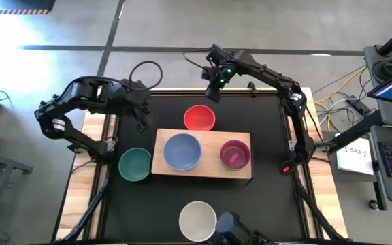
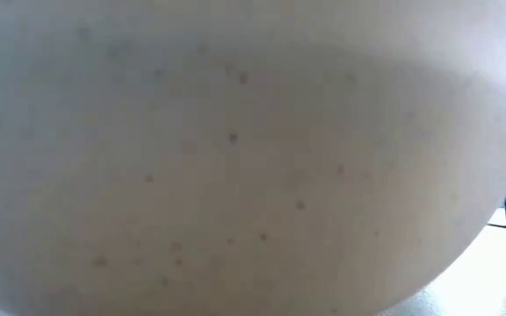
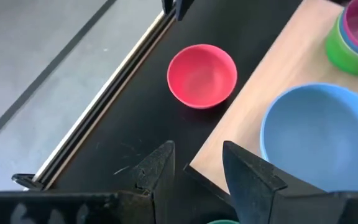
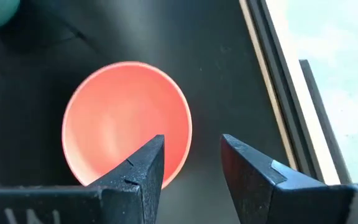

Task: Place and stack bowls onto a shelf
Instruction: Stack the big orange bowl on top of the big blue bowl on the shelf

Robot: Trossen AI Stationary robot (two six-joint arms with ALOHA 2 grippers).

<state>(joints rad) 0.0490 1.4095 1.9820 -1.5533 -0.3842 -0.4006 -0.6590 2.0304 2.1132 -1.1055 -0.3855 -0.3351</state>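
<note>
The pale wood shelf (image 1: 205,168) lies mid-table. On it sit a blue-grey bowl (image 1: 182,151) and a magenta bowl (image 1: 235,154) nested in a green bowl (image 3: 339,50). A red bowl (image 1: 199,118) stands on the black tabletop just beyond the shelf's far edge. A teal-green bowl (image 1: 135,164) rests left of the shelf, and a cream-white bowl (image 1: 197,220) sits near the near edge. My left gripper (image 1: 143,119) hovers open off the shelf's far-left corner. My right gripper (image 1: 214,94) hovers open above the red bowl's far side (image 4: 126,124).
The cream-white bowl (image 2: 235,158) fills the low view. The table's far rail (image 3: 98,106) runs behind the red bowl (image 3: 202,74). Bare shelf wood (image 3: 278,81) shows between the blue-grey bowl (image 3: 322,134) and the stack.
</note>
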